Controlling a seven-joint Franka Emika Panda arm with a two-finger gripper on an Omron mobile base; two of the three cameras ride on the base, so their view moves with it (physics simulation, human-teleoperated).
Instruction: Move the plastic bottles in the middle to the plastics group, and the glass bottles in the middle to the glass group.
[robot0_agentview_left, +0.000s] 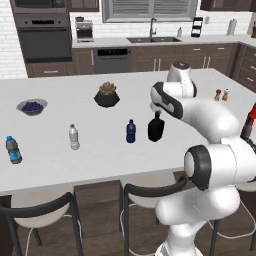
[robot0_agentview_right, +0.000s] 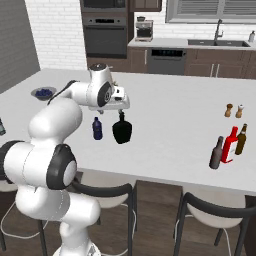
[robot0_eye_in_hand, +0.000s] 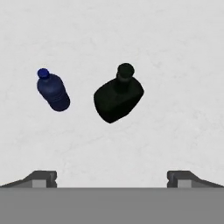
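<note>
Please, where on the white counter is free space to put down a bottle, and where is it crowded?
Bare counter lies between the black bottle and the shakers, and between the small clear water bottle and the navy-blue bottle. It is crowded beside the red bottle, where two brown bottles flank it.

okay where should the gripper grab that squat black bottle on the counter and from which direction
Probably by the thin neck, coming straight down from above. The black bottle stands upright, its body is wide, and the neck is the narrow part. The open gripper sits above it. The blue bottle stands apart to one side, leaving room.
</note>
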